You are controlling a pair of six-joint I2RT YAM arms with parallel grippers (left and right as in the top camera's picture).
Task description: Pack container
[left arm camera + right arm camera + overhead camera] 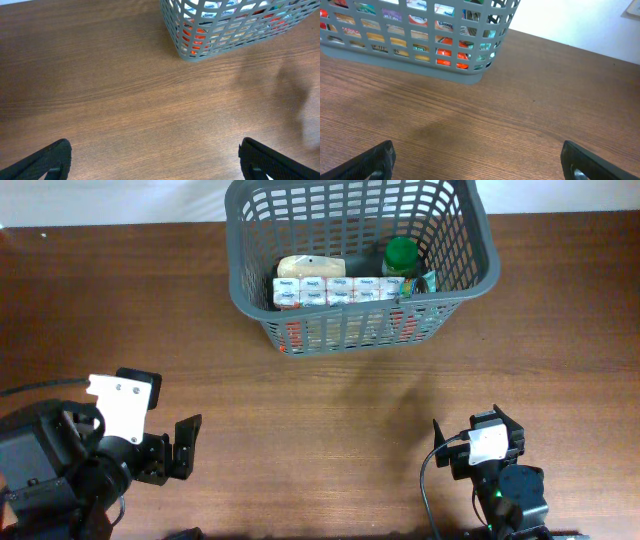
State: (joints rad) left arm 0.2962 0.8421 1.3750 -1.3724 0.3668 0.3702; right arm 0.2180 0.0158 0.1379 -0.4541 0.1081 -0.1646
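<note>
2 idle | left claw, right claw: spread wide, empty, well clear of container | cartons rowed vs. near wall, saves room | est. pack done.

Under me runs a brown wooden worktop, its grain lying left to right. Towards its far edge I see a cluster of groceries. A pale tan, rounded packet lies on its side at the back left. Just to its right a bottle with a green cap stands upright. In front of both, a row of white cartons with blue and green print sits side by side, touching one another. Lower down, some red-orange packaging shows, too hidden for me to tell its shape. Beyond the worktop's far edge lies a plain white surface.
</note>
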